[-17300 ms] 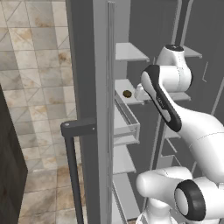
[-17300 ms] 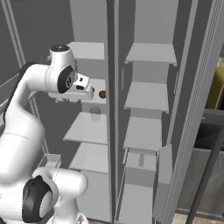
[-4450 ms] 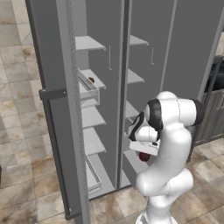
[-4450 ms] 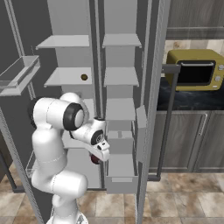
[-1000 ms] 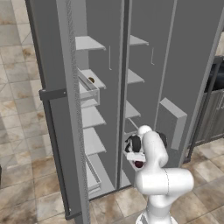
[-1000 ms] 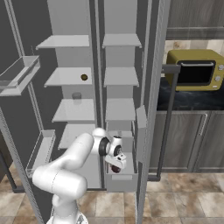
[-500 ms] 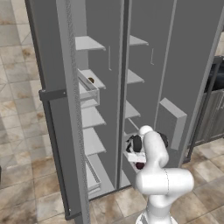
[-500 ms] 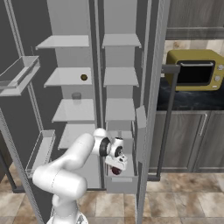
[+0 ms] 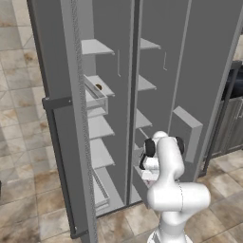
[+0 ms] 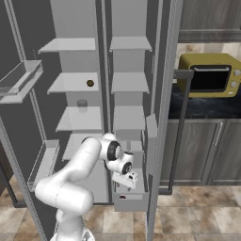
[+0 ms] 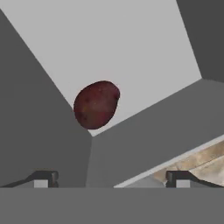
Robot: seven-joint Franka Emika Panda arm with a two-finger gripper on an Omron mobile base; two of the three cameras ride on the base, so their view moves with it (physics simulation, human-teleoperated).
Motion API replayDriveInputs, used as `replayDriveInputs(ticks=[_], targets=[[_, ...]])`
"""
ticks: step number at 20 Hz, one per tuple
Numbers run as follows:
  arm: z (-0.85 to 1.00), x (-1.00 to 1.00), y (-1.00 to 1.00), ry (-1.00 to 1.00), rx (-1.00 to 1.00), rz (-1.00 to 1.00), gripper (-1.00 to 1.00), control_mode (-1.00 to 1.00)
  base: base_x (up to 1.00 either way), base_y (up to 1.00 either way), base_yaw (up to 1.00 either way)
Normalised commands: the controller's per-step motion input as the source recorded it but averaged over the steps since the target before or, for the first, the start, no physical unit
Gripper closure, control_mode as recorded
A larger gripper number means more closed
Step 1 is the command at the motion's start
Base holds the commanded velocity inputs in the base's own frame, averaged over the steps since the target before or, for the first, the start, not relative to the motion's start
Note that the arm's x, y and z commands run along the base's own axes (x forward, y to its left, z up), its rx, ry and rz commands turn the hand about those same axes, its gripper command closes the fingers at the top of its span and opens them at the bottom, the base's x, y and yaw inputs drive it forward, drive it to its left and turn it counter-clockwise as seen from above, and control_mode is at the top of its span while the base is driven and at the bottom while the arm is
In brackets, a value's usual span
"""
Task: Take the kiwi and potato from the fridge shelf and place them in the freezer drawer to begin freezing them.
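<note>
lying unlabelled: potato (image 11: 96, 104) in freezer drawer (image 11: 144, 57)

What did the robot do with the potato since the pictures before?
The gripper carried the potato down to the freezer drawer and let go: its fingers now stand wide apart and the potato lies loose in a drawer corner. The kiwi stayed on its fridge shelf, and the doors stayed open.

The potato (image 11: 96, 104) has a dull, mottled reddish-brown skin (faintly rough), lying in a corner of the freezer drawer (image 11: 144, 52), whose grey walls look smooth and matt.
</note>
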Motion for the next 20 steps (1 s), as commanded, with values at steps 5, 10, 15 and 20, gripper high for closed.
replayDriveInputs(ticks=[5,10,15,20], targets=[[0.60,-0.11,0.05,-0.20,-0.05,0.00,-1.00,-1.00,0.00,0.00,0.00],[1.00,-0.01,0.13,-0.19,-0.09,0.00,-1.00,-1.00,0.00,0.00,0.00],[1.00,-0.09,0.18,-0.18,-0.07,0.00,-1.00,-1.00,0.00,0.00,0.00],[1.00,-0.12,0.07,-0.06,0.00,0.00,-1.00,-1.00,0.00,0.00,0.00]])
